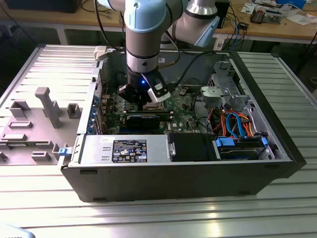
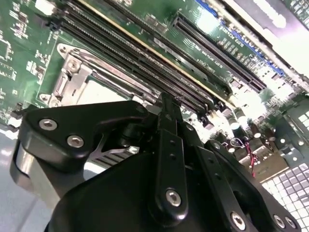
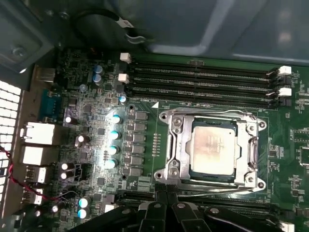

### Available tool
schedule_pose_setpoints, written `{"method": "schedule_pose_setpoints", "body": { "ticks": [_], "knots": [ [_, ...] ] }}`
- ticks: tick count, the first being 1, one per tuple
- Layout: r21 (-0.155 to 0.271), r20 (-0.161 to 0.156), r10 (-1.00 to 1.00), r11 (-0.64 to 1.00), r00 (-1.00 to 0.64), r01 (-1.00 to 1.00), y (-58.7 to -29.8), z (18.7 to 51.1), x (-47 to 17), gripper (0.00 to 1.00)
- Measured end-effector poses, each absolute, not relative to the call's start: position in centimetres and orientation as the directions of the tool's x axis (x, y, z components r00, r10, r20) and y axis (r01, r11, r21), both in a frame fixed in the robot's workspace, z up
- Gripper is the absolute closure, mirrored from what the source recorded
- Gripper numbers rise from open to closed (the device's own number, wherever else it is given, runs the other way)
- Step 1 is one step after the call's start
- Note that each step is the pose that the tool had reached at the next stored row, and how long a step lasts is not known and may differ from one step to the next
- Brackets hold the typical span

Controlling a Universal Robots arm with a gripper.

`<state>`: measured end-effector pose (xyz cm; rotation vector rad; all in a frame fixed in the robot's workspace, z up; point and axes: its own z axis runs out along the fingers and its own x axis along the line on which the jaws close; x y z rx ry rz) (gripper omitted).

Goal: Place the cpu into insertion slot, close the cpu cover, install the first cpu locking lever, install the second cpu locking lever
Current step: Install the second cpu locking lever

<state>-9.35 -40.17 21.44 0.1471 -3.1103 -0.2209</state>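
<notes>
Looking through the exterior view, I see my pincer lowered inside the open computer case, just above the green board.

In the second wrist view, black pincer links hide the tips, so I cannot tell whether they are apart or together; memory slots run beyond them.

In the first wrist view, the cpu lies flat in the insertion slot, just ahead of the pincer, framed by the cpu cover. I judge the chip light, stiff and fragile, best held by its edges.

Dim case interior, glare patches, soft wrist views
</notes>
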Motion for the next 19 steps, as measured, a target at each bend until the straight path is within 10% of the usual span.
{"method": "schedule_pose_setpoints", "body": {
  "ticks": [19],
  "knots": [
    [0.193,0.008,-0.1,0.977,-0.995,-0.096,-40.0,20.0,-9.5,0.89]
  ]
}}
